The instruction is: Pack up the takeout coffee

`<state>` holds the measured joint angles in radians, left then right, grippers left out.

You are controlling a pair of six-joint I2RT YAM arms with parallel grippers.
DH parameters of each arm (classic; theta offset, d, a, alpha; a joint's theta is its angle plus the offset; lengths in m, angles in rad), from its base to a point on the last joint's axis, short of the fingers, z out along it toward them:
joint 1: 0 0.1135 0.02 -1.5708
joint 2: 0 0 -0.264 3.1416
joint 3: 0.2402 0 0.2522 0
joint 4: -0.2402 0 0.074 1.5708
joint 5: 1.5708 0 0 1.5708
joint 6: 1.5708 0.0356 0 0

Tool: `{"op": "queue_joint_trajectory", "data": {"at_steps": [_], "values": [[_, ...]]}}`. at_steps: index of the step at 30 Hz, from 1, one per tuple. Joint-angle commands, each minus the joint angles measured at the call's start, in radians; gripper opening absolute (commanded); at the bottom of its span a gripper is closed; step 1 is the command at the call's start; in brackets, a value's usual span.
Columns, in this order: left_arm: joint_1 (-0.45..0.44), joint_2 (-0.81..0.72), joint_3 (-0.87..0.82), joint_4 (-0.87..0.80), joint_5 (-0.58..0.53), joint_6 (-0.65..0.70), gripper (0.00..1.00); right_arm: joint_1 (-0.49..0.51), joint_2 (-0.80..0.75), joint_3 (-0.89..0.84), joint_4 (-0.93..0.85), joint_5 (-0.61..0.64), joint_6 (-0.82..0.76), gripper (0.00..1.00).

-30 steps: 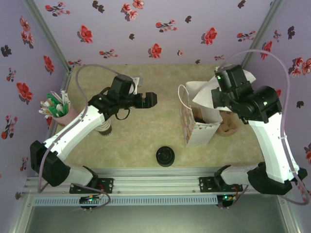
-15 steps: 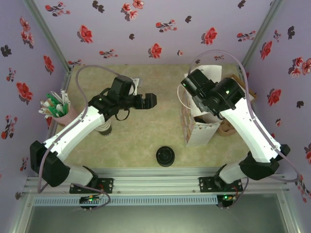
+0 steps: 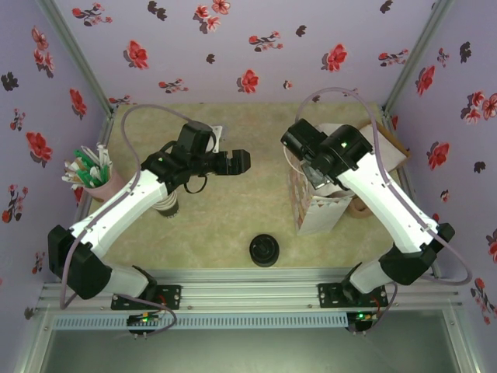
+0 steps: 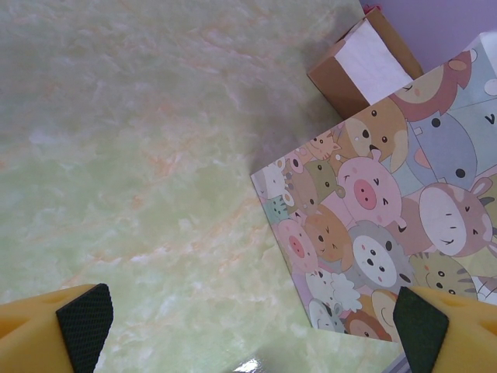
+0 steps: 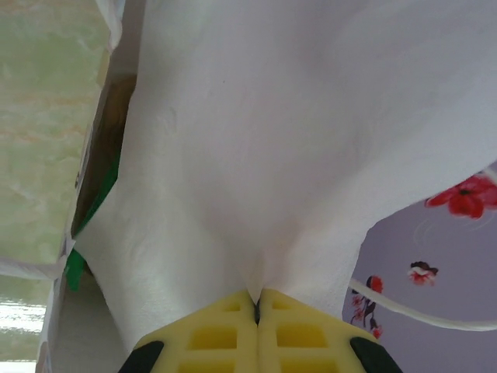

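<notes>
White tissue (image 5: 256,140) pinched in right pincer (image 5: 257,299) | left pincer (image 4: 252,320) released | cartoon bag (image 4: 388,233) beside

Light was bright and even, with soft shadows; the right wrist view's white paper (image 5: 256,140) was blurred.

left arm (image 3: 116,208), right arm (image 3: 392,203): white shells, black joints | lilac cables (image 3: 136,124): thin, one per wrist | left tool (image 4: 250,330), right tool (image 5: 258,303): yellow fingers (image 4: 31,334), black pads (image 4: 85,322)
</notes>
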<state>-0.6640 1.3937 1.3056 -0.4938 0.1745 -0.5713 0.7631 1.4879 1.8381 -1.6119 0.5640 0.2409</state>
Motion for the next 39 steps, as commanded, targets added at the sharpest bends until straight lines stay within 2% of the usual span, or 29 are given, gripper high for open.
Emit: {"op": "queue_joint_trajectory", "data": {"at_steps": [1, 11, 24, 30, 31, 32, 35, 39], "values": [[-0.009, -0.024, -0.011, 0.009, -0.018, -0.002, 0.96, -0.022, -0.024, -0.044, -0.043, -0.065, 0.037, 0.0], [-0.011, -0.01, 0.0, 0.011, -0.013, -0.004, 0.96, -0.092, -0.011, -0.102, 0.08, -0.153, -0.029, 0.0], [-0.011, 0.008, 0.012, 0.012, -0.011, -0.003, 0.96, -0.171, 0.006, -0.208, 0.252, -0.36, -0.097, 0.0], [-0.014, 0.017, 0.017, 0.013, -0.01, -0.003, 0.96, -0.199, 0.002, -0.26, 0.28, -0.374, -0.094, 0.0], [-0.015, 0.019, 0.018, 0.013, -0.01, -0.003, 0.96, -0.203, 0.0, -0.257, 0.281, -0.367, -0.092, 0.03], [-0.017, 0.02, 0.02, 0.014, -0.01, -0.003, 0.97, -0.205, -0.004, -0.251, 0.28, -0.349, -0.085, 0.17], [-0.017, 0.018, 0.024, 0.014, -0.01, -0.005, 0.97, -0.208, -0.019, -0.218, 0.267, -0.323, -0.068, 0.33], [-0.02, 0.007, 0.028, 0.013, -0.01, -0.006, 0.97, -0.209, -0.051, -0.163, 0.25, -0.255, -0.037, 0.4]]}}
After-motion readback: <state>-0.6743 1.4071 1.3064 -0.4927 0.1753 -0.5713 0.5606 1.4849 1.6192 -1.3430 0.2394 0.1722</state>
